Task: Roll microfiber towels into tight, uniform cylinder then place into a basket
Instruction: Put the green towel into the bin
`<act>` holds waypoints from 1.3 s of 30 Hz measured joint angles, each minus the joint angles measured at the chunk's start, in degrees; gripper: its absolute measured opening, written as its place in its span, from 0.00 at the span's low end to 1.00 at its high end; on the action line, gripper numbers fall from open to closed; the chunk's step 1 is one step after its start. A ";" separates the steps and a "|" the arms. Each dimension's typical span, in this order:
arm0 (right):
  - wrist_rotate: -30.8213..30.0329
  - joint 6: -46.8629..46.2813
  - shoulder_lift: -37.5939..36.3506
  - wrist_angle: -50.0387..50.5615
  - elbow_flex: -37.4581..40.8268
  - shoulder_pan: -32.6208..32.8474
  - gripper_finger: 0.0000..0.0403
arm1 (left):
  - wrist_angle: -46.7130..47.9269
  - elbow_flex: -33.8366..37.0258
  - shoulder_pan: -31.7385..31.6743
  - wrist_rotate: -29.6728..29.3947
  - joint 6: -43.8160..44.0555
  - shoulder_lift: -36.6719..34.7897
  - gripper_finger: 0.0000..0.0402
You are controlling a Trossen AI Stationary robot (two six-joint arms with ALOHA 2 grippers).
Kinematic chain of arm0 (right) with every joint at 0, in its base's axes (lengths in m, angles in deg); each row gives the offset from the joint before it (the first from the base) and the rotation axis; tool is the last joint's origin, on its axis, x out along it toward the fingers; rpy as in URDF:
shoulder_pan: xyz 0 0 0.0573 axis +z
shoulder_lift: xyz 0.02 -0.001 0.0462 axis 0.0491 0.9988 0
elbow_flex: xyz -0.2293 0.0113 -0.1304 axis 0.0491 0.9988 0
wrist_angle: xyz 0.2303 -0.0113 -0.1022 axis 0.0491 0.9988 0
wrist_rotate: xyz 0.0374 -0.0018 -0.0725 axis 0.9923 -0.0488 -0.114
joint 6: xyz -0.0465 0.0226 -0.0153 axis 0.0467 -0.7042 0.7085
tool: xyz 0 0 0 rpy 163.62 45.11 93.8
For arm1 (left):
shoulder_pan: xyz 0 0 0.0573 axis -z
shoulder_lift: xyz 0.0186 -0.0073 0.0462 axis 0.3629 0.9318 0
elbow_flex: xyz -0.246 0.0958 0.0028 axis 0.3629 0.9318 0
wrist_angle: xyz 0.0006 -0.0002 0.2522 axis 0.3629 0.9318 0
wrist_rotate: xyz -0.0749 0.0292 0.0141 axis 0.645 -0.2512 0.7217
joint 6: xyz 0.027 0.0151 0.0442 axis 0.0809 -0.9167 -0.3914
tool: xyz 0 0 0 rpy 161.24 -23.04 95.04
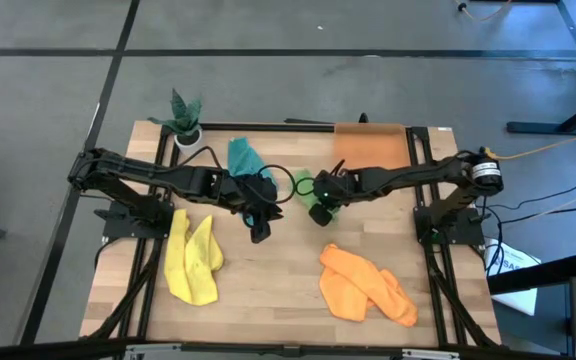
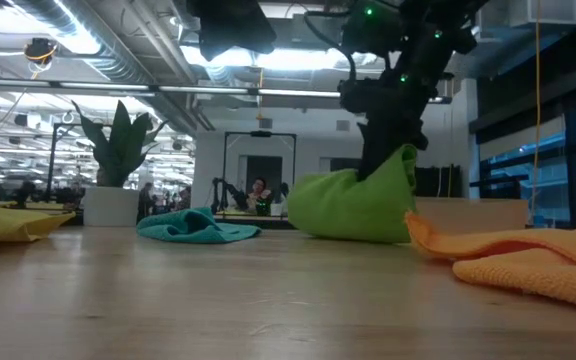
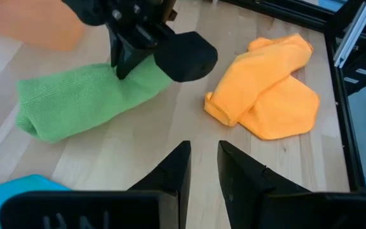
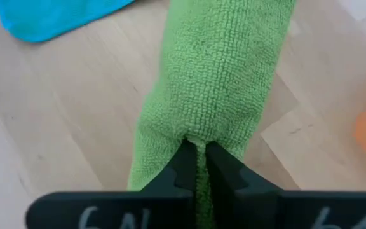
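The right hand (image 4: 196,156) is clamped on one end of the green towel (image 4: 224,76), its fingers pinched together with a fold of cloth between them. The towel is already a loose roll, lying on the table (image 1: 268,270) near the middle; in the low view the pinched end is drawn up into a peak while the rest of the roll still rests on the wood.

The long axis of the roll runs straight away from the right hand, so the hand holds it endwise, not across the middle. That is the relation the next move turns on: the basket (image 1: 370,145) sits at the far edge of the table, just behind the right arm, near the roll and well nearer this arm than the left one. To carry the roll there, my judgement is that the free end will hang and may unroll, since only one end is held.

The left hand (image 3: 202,168) hovers above the table beside the roll, fingers a little apart and holding nothing, pointing toward the roll's side. It is close enough to support the loose end.

The teal towel (image 1: 246,158) lies behind the left arm, the yellow towel (image 1: 192,262) at the front left, the orange towel (image 1: 366,285) at the front right; all three are still unrolled. Nothing can be seen in the basket yet
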 joint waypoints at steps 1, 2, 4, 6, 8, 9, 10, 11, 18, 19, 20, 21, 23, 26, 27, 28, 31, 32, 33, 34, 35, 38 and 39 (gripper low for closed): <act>0.33 -0.01 -0.01 -0.17 0.00 -0.06 0.03 | -0.01 0.00 0.00 0.00 0.00 0.00 0.17; 1.07 -0.01 0.13 -0.46 0.00 -0.09 0.03 | -0.01 0.00 0.00 0.00 0.00 0.00 0.17; 2.30 -0.01 1.41 -1.90 -0.10 -0.08 0.03 | -0.02 0.00 0.00 0.00 0.00 0.00 0.17; 2.52 -0.09 3.61 -2.15 -0.12 0.50 0.03 | -0.01 0.00 0.00 0.00 0.00 0.00 0.17; 3.57 -0.23 5.95 -2.82 -0.07 0.90 0.03 | -0.02 0.00 0.00 0.00 0.02 0.00 0.17; 4.33 -0.26 6.97 -3.51 -0.07 1.05 0.03 | -0.03 0.00 0.00 0.00 0.02 0.00 0.17; 5.17 -0.25 8.00 -4.35 -0.09 1.20 0.03 | -0.04 0.00 0.00 0.00 0.02 0.00 0.17; 5.84 -0.17 8.96 -4.87 -0.09 1.43 0.03 | -0.04 0.00 0.00 0.00 0.02 0.00 0.17; 6.58 -0.06 11.21 -5.69 -0.09 1.94 0.03 | -0.04 0.00 0.00 0.00 0.04 0.00 0.17; 6.90 -0.02 11.19 -5.68 -0.09 1.70 0.03 | -0.04 0.00 0.00 0.00 0.04 0.00 0.17; 7.43 -0.02 11.19 -5.71 -0.11 1.52 0.03 | -0.04 0.00 0.00 0.00 0.04 0.00 0.17; 7.82 -0.02 11.19 -5.75 -0.11 1.31 0.05 | -0.04 0.00 0.00 0.00 0.05 0.00 0.17; 8.05 -0.97 11.19 -5.77 -0.11 0.93 0.10 | -0.04 0.00 0.00 0.00 0.07 0.00 0.17; 9.69 -2.91 11.19 -5.84 -0.11 0.33 0.21 | -0.04 0.00 0.00 0.00 0.07 0.00 0.17; 10.22 -2.86 11.19 -5.89 -0.11 0.16 0.24 | -0.04 0.00 0.00 0.00 0.08 0.00 0.17; 10.47 -2.86 11.19 -5.92 -0.11 0.07 0.27 | -0.04 0.00 0.00 0.00 0.09 0.00 0.17; 10.50 -2.86 11.19 -5.99 -0.11 -0.03 0.36 | -0.04 0.00 0.00 0.00 0.09 0.00 0.17; 10.50 -2.92 11.19 -5.85 -0.22 -0.04 0.38 | -0.04 0.00 0.00 0.00 0.09 0.00 0.17; 10.50 -3.05 11.19 -5.46 -0.51 -0.03 0.40 | -0.04 0.00 0.00 0.00 0.09 0.00 0.17; 10.48 -3.15 11.19 -5.21 -0.82 -0.03 0.42 | -0.04 0.00 0.00 0.00 0.09 0.00 0.17; 10.33 -3.45 11.19 -5.07 -1.14 -0.05 0.44 | -0.05 0.00 0.00 0.00 0.09 0.00 0.17; 8.24 -5.00 11.19 -4.20 -2.28 -0.32 0.47 | -0.04 0.00 0.00 0.00 0.09 0.00 0.17; 7.90 -5.03 11.19 -3.79 -2.59 -0.44 0.47 | -0.05 0.00 0.00 0.00 0.09 0.00 0.17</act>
